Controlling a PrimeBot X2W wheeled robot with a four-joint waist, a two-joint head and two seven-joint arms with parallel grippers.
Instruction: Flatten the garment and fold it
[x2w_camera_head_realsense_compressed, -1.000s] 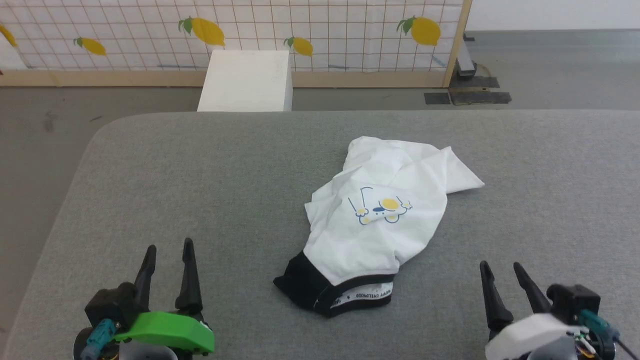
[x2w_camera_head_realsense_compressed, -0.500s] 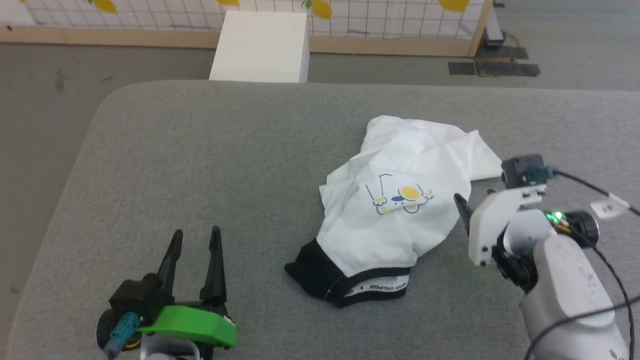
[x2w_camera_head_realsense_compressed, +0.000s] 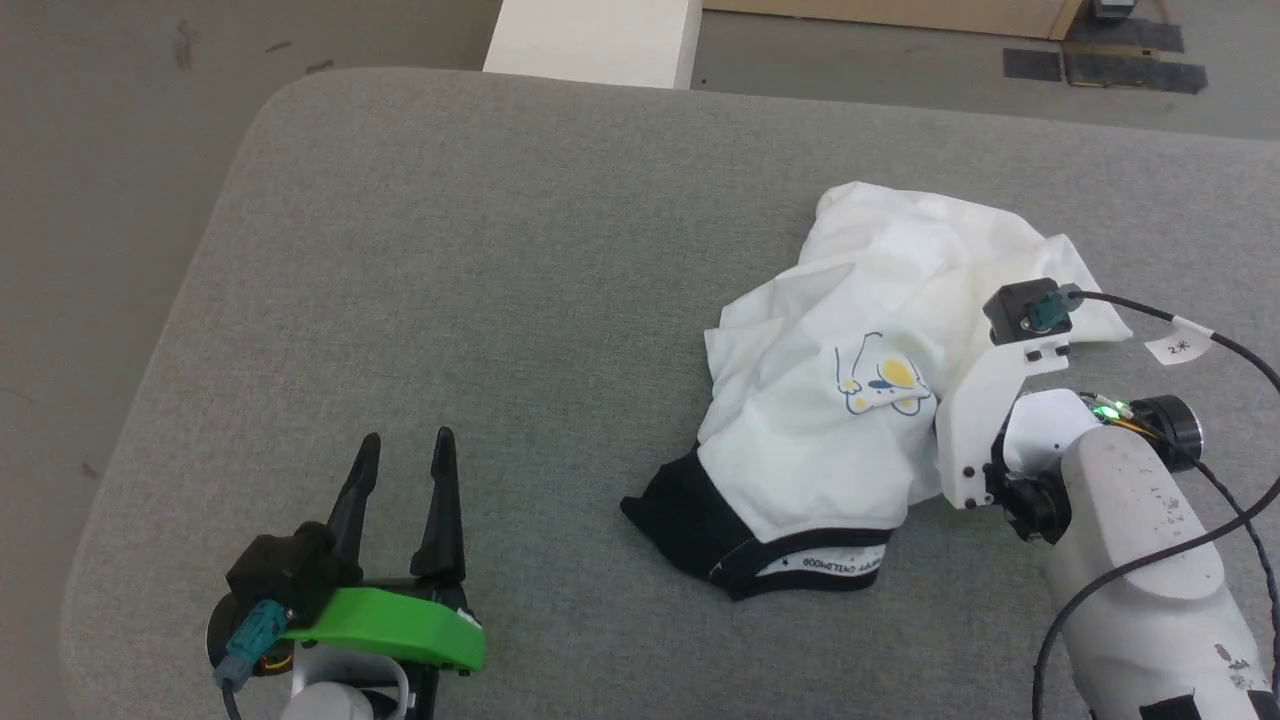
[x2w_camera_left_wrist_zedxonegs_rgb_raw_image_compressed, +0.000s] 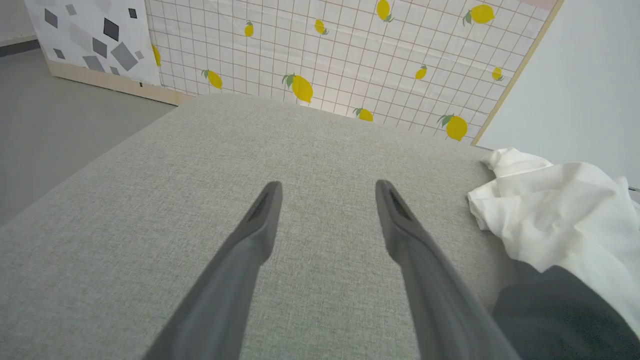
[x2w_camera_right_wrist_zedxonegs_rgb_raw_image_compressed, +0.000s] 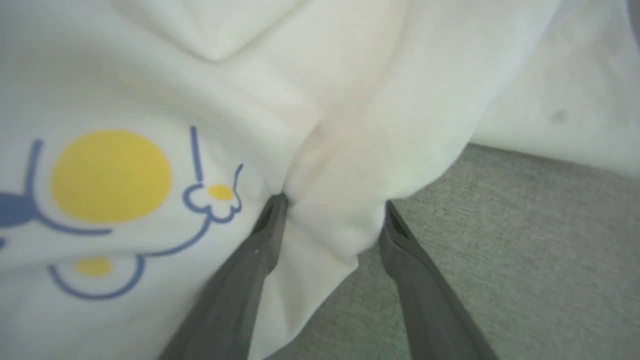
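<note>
Grey woven fabric, one padded surface (x2w_camera_head_realsense_compressed: 500, 250), carrying the garment (x2w_camera_head_realsense_compressed: 820, 440) right of centre, crumpled, unfolded, nothing yet flattened. Head view: white body bunched in loose ridges, cartoon print (x2w_camera_head_realsense_compressed: 885, 375) facing up, black trim (x2w_camera_head_realsense_compressed: 690, 510) at the near-left end; white box (x2w_camera_head_realsense_compressed: 600, 40) beyond the far edge; left gripper (x2w_camera_head_realsense_compressed: 407, 436) at the near left, well apart from the cloth, fingers spread and empty; right arm (x2w_camera_head_realsense_compressed: 1120, 520) bent in over the garment's right side. Left wrist view: both dark fingers parted above bare surface, garment off to the right, lemon-patterned panel (x2w_camera_left_wrist_zedxonegs_rgb_raw_image_compressed: 325, 60) behind. Right wrist view: right gripper (x2w_camera_right_wrist_zedxonegs_rgb_raw_image_compressed: 332, 205) with fingers apart, straddling a raised fold (x2w_camera_right_wrist_zedxonegs_rgb_raw_image_compressed: 330, 225) just beside the print, tips touching cloth, not yet pinched. Step in hand, as judged: taking a first hold in order to spread the shirt. Advice: close on one layer at an edge or a hem, not a mid-body ridge; lift low and draw outward; bring the left gripper to the opposite side so the cloth tensions evenly and does not drag as a bundle.
</note>
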